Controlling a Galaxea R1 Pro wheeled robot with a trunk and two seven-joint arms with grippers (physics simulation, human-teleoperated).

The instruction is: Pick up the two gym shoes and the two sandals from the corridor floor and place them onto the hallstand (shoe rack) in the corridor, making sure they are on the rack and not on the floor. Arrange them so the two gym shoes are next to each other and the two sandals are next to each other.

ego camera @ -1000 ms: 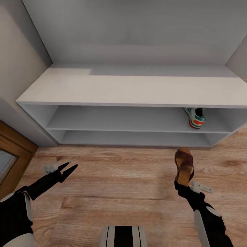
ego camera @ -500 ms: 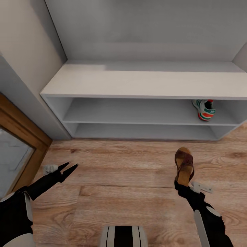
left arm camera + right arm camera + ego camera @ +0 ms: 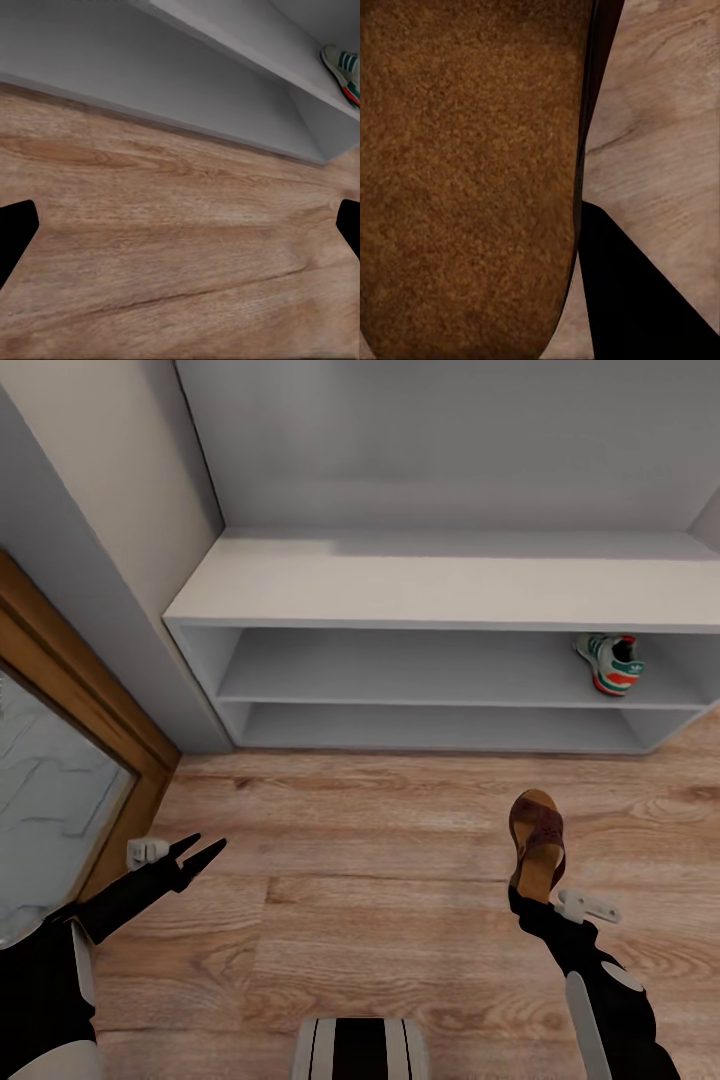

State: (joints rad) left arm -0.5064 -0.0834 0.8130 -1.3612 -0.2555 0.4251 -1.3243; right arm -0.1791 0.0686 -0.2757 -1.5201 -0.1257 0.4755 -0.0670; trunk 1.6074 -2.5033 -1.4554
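One dark brown sandal (image 3: 537, 843) with a tan footbed hangs above the corridor floor (image 3: 380, 830), with my right gripper (image 3: 527, 892) shut on its heel end. The right wrist view has the sandal's footbed (image 3: 465, 165) close up beside one black finger (image 3: 637, 300). A cream gym shoe (image 3: 610, 662) with green stripes and a red-orange heel lies in the upper slot of the hallstand (image 3: 450, 585), at its right end; the left wrist view catches this gym shoe (image 3: 341, 69) too. My left gripper (image 3: 205, 852) is open over bare planks, holding nothing.
A wood-framed glass door (image 3: 60, 760) stands at the left, next to a grey wall post (image 3: 100, 610). The hallstand's top and lower slot (image 3: 430, 728) hold nothing. Bare planks stretch between my arms and the rack.
The whole view has swung left: the rack sits further right and further off in the picture, and more of the door shows. Both arms and the held sandal keep their places.
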